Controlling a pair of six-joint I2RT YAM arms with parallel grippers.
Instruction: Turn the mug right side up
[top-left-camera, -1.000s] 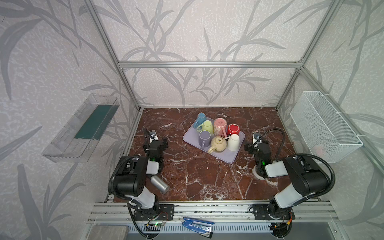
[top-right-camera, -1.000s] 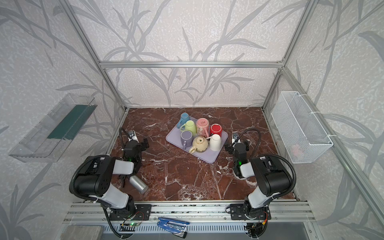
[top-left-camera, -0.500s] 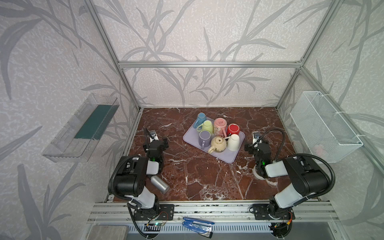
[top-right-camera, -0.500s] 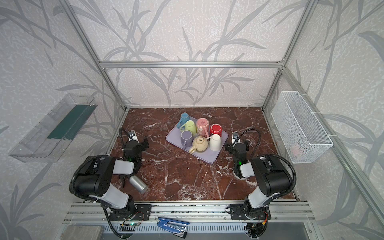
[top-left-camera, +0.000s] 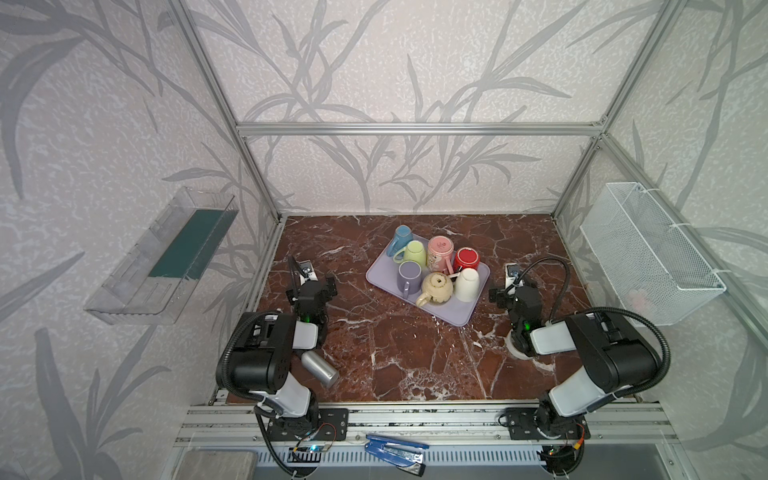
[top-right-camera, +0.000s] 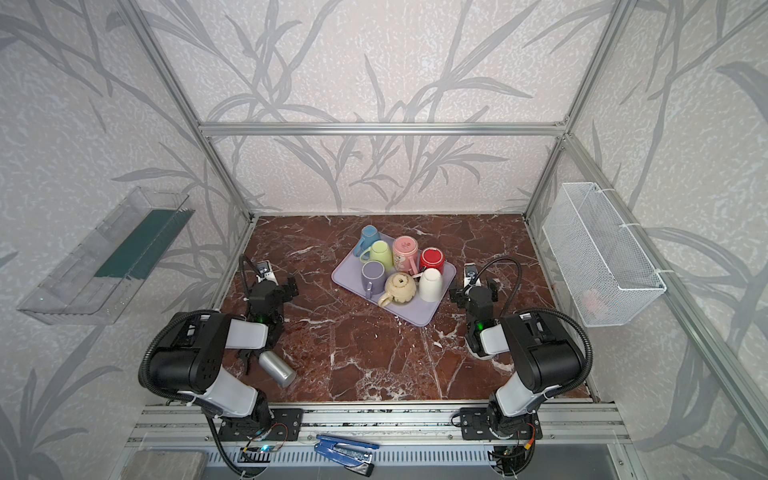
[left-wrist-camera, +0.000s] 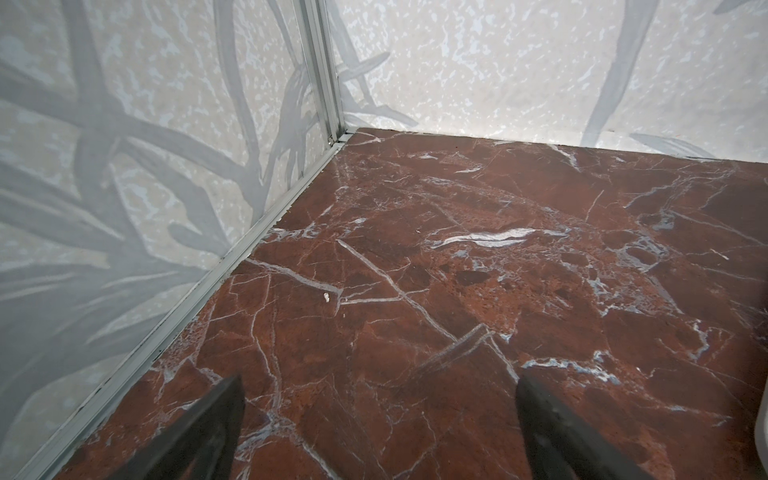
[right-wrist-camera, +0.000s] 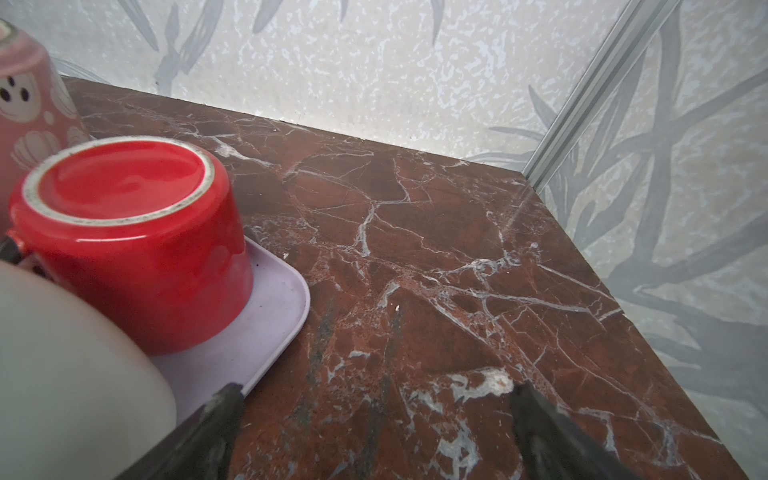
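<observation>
Several mugs stand upside down on a lilac tray (top-left-camera: 465, 318) at the middle of the marble table: blue (top-left-camera: 401, 237), green (top-left-camera: 415, 253), pink (top-left-camera: 440, 248), red (top-left-camera: 466, 259), purple (top-left-camera: 408, 275), cream (top-left-camera: 437, 287) and white (top-left-camera: 467, 284). My left gripper (top-left-camera: 311, 291) (left-wrist-camera: 378, 386) is open over bare marble, left of the tray, with nothing between its fingers. My right gripper (top-left-camera: 515, 291) (right-wrist-camera: 378, 390) is open and empty just right of the tray. In the right wrist view, the red mug (right-wrist-camera: 133, 241) and the white mug (right-wrist-camera: 62, 374) are close by.
A silver can (top-left-camera: 319, 368) lies on its side near the left arm's base. A clear plastic shelf (top-left-camera: 166, 253) hangs on the left wall and a white wire basket (top-left-camera: 648, 257) on the right wall. Aluminium frame posts stand at the corners.
</observation>
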